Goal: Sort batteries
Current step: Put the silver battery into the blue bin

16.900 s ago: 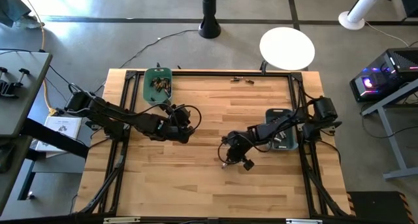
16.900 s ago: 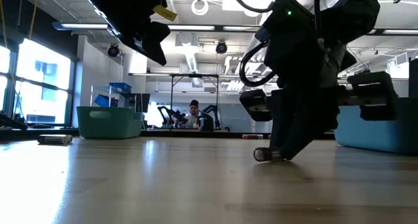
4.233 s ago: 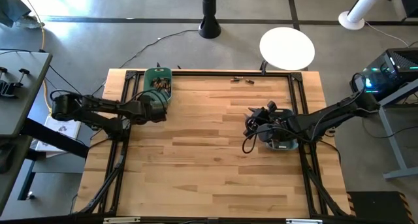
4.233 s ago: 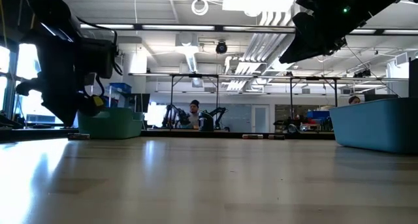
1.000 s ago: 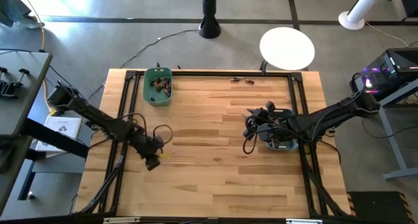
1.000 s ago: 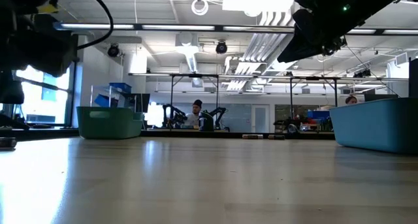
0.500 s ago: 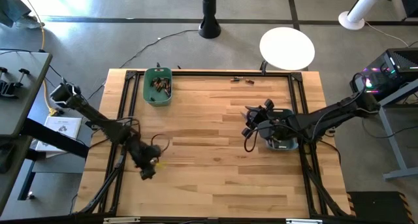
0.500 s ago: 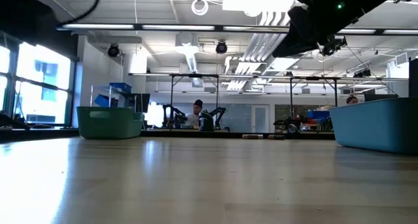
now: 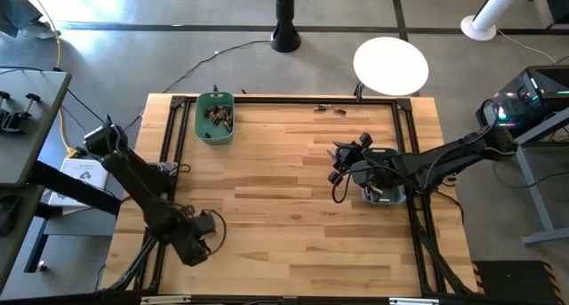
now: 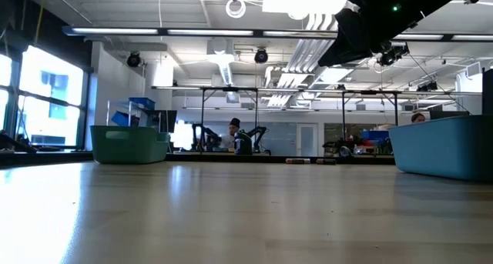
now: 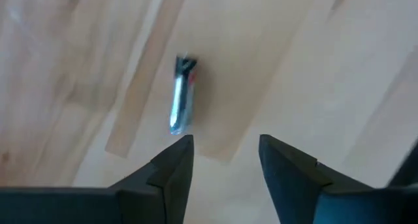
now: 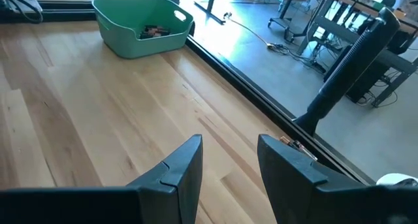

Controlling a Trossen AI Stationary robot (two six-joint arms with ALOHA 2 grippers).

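A pale butcher-block table point(image 9: 293, 207) framed by black rails stands on a grey concrete floor; the low view looks across its bare planks into an open workshop with strip lights, ductwork and a seated person point(image 10: 229, 135) far behind. The green bin point(image 9: 214, 116) near the far left corner holds several batteries point(image 9: 217, 115) — copper-brown and dark — and a few more cells point(image 9: 328, 108) lie loose along the far rail. The left gripper point(image 11: 221, 160) hangs over the table's near left area, fingers apart and empty, above a single silvery battery point(image 11: 182, 101) lying on the wood. The right gripper point(image 12: 228, 160), parted and holding nothing, hovers just beside the blue-grey bin point(image 9: 382, 179). That bin's contents are masked by the right arm, and from above the left gripper's fingers are lost beneath its own wrist.
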